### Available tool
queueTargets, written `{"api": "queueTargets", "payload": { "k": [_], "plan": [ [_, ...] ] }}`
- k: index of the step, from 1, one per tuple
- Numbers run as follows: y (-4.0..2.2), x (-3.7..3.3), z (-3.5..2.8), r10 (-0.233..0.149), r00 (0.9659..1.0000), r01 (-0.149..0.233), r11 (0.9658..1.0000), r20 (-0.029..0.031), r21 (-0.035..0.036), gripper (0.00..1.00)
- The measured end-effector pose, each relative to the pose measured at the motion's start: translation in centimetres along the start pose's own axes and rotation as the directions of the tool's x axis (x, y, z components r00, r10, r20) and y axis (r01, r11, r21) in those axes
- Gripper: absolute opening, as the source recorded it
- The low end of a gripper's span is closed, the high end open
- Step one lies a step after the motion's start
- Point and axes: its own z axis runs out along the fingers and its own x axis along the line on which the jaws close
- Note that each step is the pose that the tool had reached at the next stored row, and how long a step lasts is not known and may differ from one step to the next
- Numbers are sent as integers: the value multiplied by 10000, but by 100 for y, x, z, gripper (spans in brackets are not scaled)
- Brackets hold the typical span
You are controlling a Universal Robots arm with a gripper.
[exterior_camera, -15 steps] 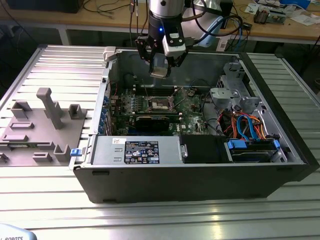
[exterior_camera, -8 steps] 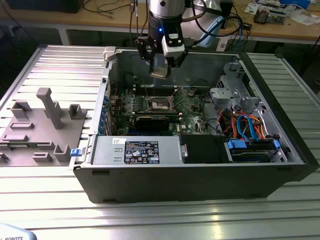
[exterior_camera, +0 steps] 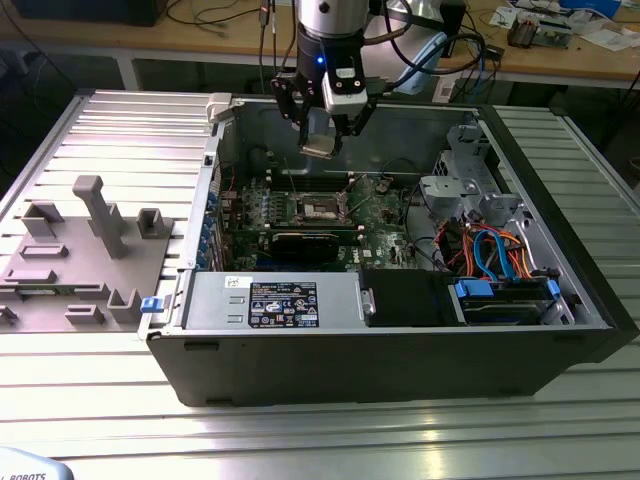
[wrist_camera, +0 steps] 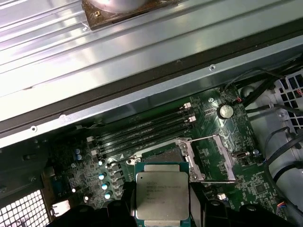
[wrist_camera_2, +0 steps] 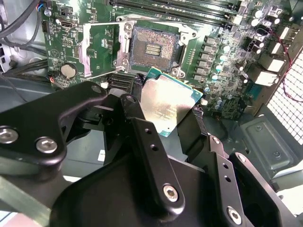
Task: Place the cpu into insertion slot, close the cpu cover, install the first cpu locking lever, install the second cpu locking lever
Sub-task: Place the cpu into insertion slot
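Part of insertion slot [wrist_camera: 159,152] behind cpu [wrist_camera: 162,195]

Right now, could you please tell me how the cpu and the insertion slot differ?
The cpu is held in the gripper above the motherboard; the insertion slot sits fixed on it, empty. The cpu shows a dull silver top; the insertion slot has a dark centre inside a metal rim. Both are square and look similar in size.

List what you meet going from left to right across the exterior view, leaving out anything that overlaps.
Grey fixture tray → blue clip → the cpu, held in the gripper → blue and orange cables.
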Motion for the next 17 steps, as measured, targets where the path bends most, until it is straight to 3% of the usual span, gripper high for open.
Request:
{"api": "queueTargets", "payload": {
  "k": [17],
  "plan": [
    [-1,0,14,432,9991,-432,9991,34,-9,54]
  ]
}}
